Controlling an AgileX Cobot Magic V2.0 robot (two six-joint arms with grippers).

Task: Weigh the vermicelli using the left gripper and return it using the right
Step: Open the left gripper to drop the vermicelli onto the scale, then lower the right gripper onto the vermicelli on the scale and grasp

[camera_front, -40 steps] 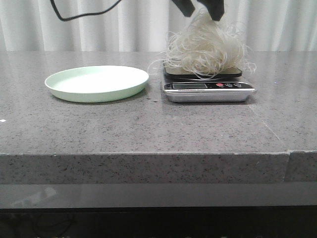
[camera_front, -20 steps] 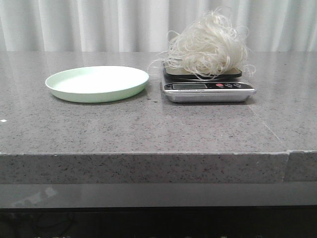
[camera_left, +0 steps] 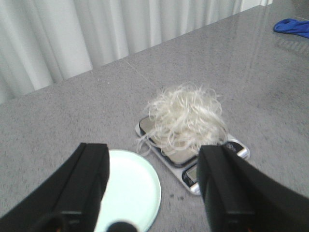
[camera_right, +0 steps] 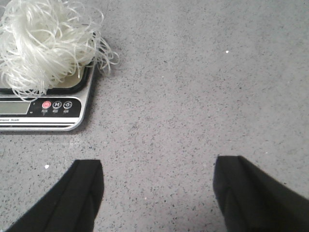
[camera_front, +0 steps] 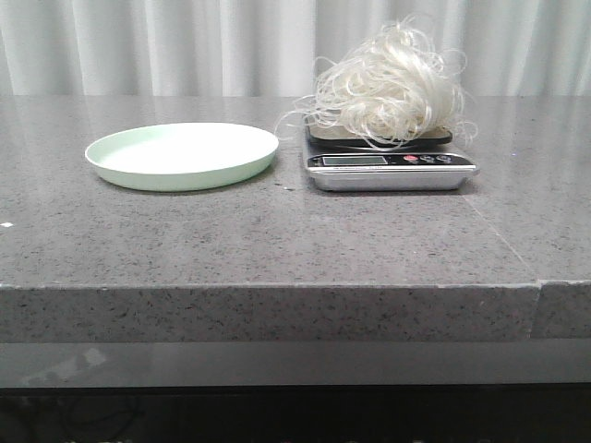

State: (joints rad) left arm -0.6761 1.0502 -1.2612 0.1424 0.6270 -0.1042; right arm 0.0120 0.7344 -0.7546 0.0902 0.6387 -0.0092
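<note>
The vermicelli (camera_front: 388,88), a fluffy mound of curly white strands, lies on the silver kitchen scale (camera_front: 390,169) right of centre. It also shows in the left wrist view (camera_left: 186,118) and the right wrist view (camera_right: 41,41). The pale green plate (camera_front: 182,154) sits bare to the scale's left. My left gripper (camera_left: 153,159) is open and empty, high above the plate (camera_left: 130,191) and the scale (camera_left: 193,171). My right gripper (camera_right: 159,169) is open and empty over bare table to the right of the scale (camera_right: 43,118). Neither gripper shows in the front view.
The grey speckled table (camera_front: 277,240) has a front edge close to the camera and a seam at the right. White curtains (camera_front: 185,46) hang behind. A blue cloth (camera_left: 293,26) lies far off on the table in the left wrist view.
A second ago a gripper's fingers were at the top of the vermicelli on the scale. They have let go and risen out of the front view. The mound stays on the scale.
</note>
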